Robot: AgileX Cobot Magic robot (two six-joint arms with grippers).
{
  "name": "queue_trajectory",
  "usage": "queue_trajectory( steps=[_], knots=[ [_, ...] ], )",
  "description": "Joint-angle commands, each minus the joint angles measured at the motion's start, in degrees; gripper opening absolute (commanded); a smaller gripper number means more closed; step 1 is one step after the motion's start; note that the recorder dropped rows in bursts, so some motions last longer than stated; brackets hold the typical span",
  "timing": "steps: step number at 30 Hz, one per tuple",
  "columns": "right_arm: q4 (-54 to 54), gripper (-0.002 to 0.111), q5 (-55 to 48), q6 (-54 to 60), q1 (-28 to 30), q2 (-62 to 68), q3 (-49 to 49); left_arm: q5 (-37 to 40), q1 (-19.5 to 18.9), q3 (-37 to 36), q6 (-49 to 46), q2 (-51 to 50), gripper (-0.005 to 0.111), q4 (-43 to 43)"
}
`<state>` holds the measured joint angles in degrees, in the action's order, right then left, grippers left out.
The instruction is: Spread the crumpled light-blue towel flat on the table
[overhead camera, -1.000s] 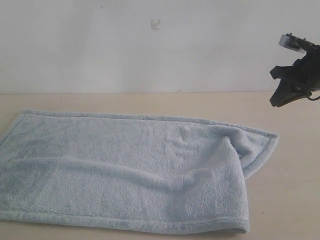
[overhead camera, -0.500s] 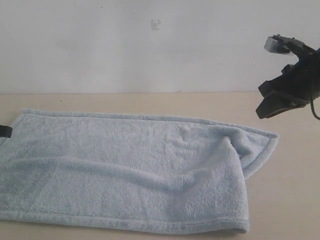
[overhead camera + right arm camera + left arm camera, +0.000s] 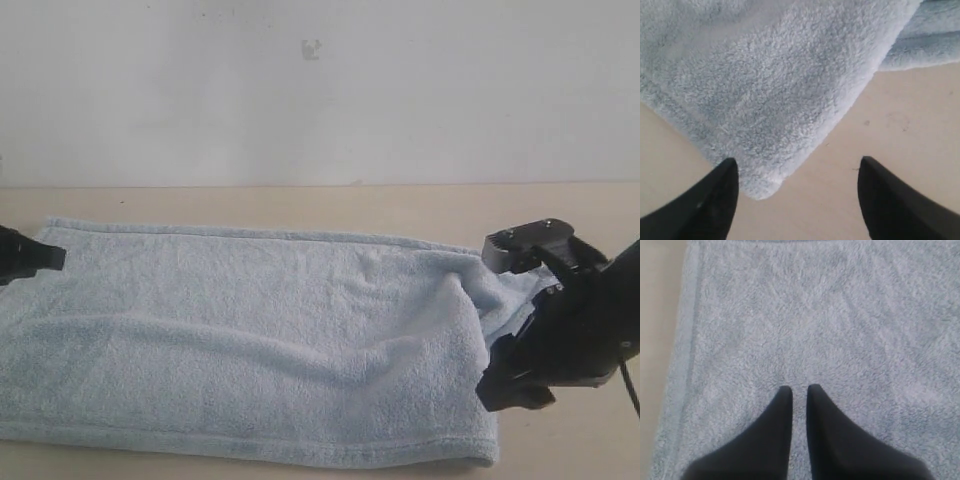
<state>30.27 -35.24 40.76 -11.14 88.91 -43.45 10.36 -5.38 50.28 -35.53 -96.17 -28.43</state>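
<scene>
Beige table (image 3: pixel 300 205), pale-blue towel (image 3: pixel 250 330), folded right end

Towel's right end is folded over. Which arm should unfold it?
Right, I'd say. The right fingers are open, down by the folded corner of the towel. The left fingers are shut over the flat opposite end.

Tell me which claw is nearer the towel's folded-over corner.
Right. The right claw hangs open just above the folded-over corner of the towel; the left claw, shut, is over its opposite end.
</scene>
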Motion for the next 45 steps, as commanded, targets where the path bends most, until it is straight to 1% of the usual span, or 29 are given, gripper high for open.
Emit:
queue_trajectory(
  steps=[1,5,8,14,20,26,36,43,45],
  knots=[
    [-0.64,0.065,1.44,-3.5,-4.16,-0.68,1.89,0.41,1.42,0.22,0.34,3.25,0.01,-0.66],
    [-4.65,0.065,3.01,-7.67,-6.77,-0.68,4.75,0.53,1.42,0.22,0.34,4.19,0.01,-1.07],
    [-7.58,0.065,3.53,-11.14,-7.51,-0.68,6.01,0.79,1.42,0.22,0.34,4.19,0.01,-1.18],
    [-8.62,0.065,2.83,-12.1,-10.56,-0.68,6.27,1.19,1.42,0.22,0.34,4.19,0.01,-2.21],
    [-12.83,0.065,6.68,-16.74,-10.73,-0.27,7.61,1.32,1.42,0.22,0.34,4.19,0.01,-2.21],
    [-12.83,0.065,7.84,-17.55,-10.73,-0.27,7.61,1.45,1.42,0.22,0.34,4.19,0.01,-2.42],
    [-12.83,0.065,6.97,-18.42,-10.73,-0.27,7.74,1.67,1.42,0.22,0.34,4.19,0.01,-2.64],
    [-13.1,0.065,10.2,-18.42,-13.46,-0.18,8.5,1.52,1.42,0.22,0.34,4.19,0.01,-2.64],
    [-13.22,0.065,10.72,-18.91,-13.46,-0.18,9.14,1.69,1.42,0.22,0.34,4.19,0.01,-2.64]
  ],
)
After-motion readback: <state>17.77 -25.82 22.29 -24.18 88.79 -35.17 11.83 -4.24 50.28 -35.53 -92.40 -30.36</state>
